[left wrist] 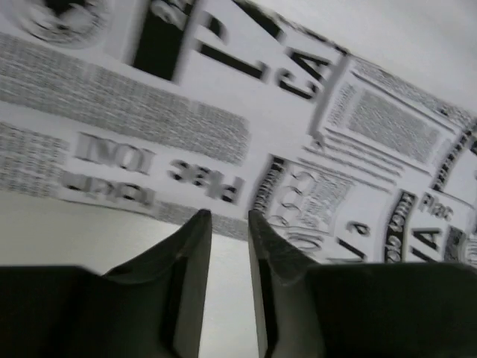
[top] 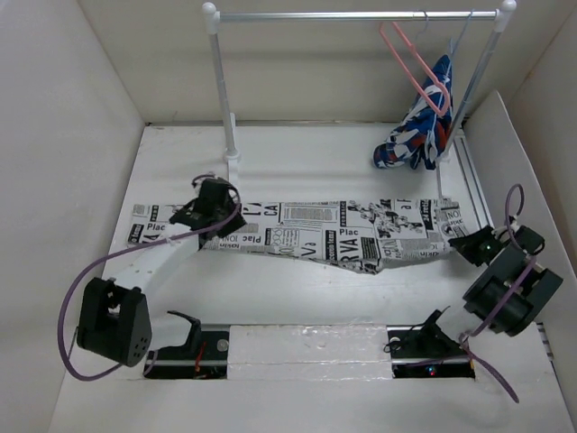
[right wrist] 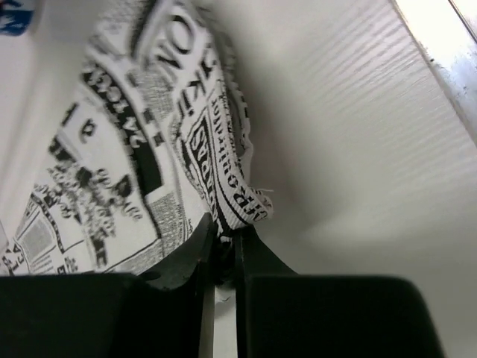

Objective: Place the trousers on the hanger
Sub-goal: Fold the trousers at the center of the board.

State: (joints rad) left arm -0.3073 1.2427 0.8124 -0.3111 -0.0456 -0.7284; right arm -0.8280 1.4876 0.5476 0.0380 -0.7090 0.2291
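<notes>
White walled surface (top: 270,298), long soft white newspaper-print trousers (top: 315,233) stretched flat from 9 to 3 o'clock; thin pink wire hanger (top: 410,61) hangs on the rail (top: 352,15) at 1 o'clock.
The right tool (right wrist: 222,233) is clamped on the 3 o'clock hem; the left tool (left wrist: 228,218) stands slightly apart, empty, over the left part of the trousers. Best to seat it on fabric before lifting, keeping both ends level.

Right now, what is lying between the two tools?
The trousers lie stretched on the table between the left tool and the right tool; the top view shows it.
</notes>
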